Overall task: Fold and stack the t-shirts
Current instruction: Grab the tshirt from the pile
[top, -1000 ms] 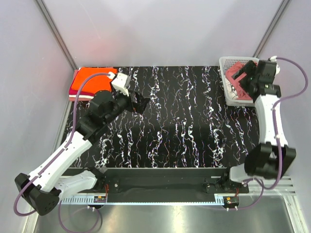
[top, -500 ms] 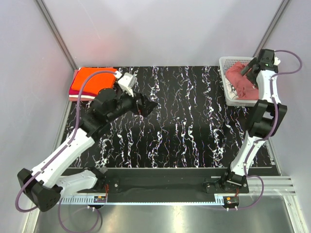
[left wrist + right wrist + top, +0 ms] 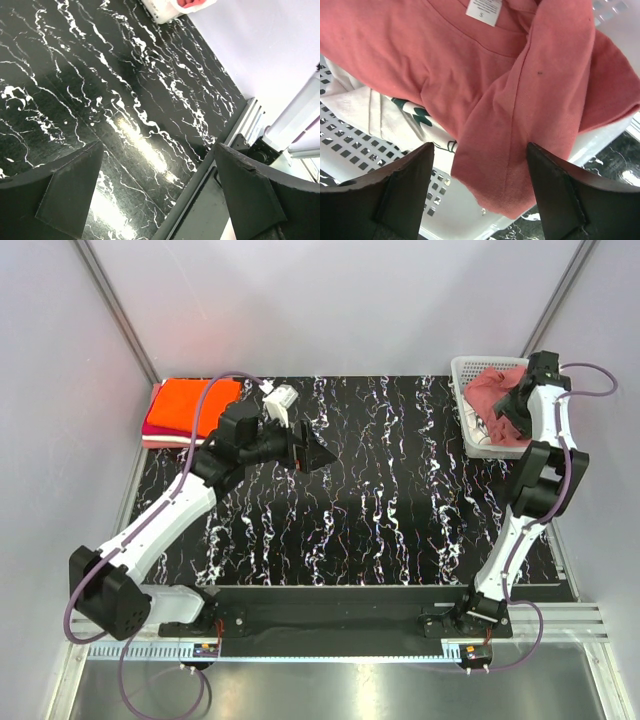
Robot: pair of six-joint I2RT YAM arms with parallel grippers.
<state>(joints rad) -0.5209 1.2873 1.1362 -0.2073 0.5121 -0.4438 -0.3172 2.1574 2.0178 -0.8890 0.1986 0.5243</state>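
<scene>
1. We see the right hand [image 3: 480,155] hanging over the white mesh basket [image 3: 463,390] at the far right corner of the tabletop [image 3: 400,500]. Its fingers are spread apart and grasp nothing.
2. Straight under that hand lies the rose-red t-shirt [image 3: 485,75], crumpled in the basket. A fold of it hangs over the basket's rim, and its white neck label [image 3: 484,9] faces up.
3. We cannot tell whether the fingertips touch the cloth.
4. Under the rose-red shirt, on the basket's mesh floor, we make out a white t-shirt [image 3: 385,112] with a dark green print.
5. The left hand [image 3: 159,155] is released too. Its two fingers stand wide apart with only bare tabletop between them.
6. From above, we find the left arm stretched out toward the middle of the tabletop, well apart from the basket.
7. At the far left corner sits a folded stack, the orange t-shirt [image 3: 195,400] on top of the magenta t-shirt [image 3: 152,428], whose edge shows along the left side.
</scene>
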